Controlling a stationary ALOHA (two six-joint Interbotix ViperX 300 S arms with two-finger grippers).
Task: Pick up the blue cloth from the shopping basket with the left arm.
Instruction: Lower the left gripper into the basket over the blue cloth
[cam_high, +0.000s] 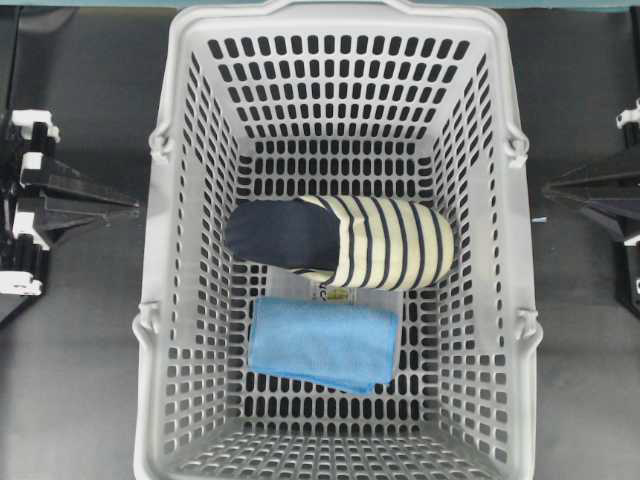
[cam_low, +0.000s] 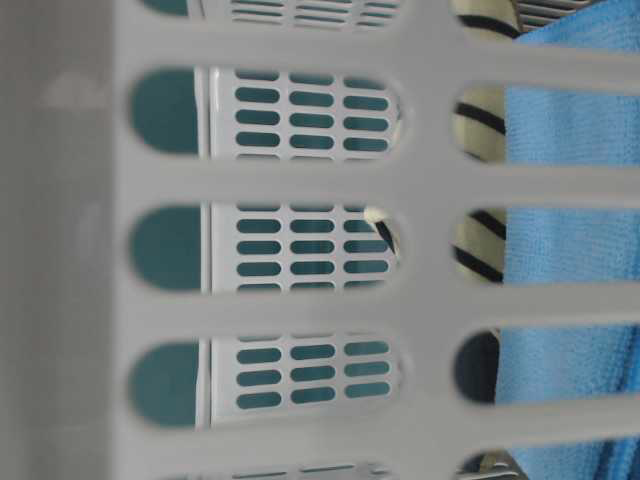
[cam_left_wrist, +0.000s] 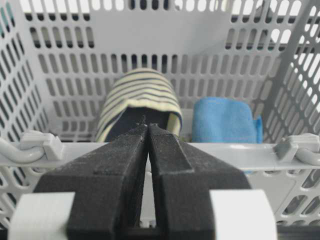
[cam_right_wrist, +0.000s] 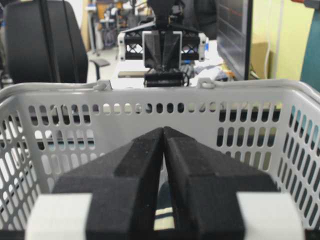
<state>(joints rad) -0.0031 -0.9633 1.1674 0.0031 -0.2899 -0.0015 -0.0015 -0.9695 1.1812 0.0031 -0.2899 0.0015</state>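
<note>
Matt fuzzy blue cloth (cam_high: 322, 345); smooth plastic basket (cam_high: 160, 330)

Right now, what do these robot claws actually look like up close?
Each is a pair of matte black, wedge-shaped fingers with a finely ribbed surface, tapering to a point. The left gripper and right gripper both have white blocks at the finger bases. From overhead, black arms carry white fittings.

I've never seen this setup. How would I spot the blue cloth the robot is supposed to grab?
Look into the big light grey shopping basket in the middle of the table. On its slotted floor lies a navy and cream striped slipper; right beside it, toward the bottom of the overhead view, is the blue cloth. It is the only plain sky-blue, flat folded rectangle there.
</note>
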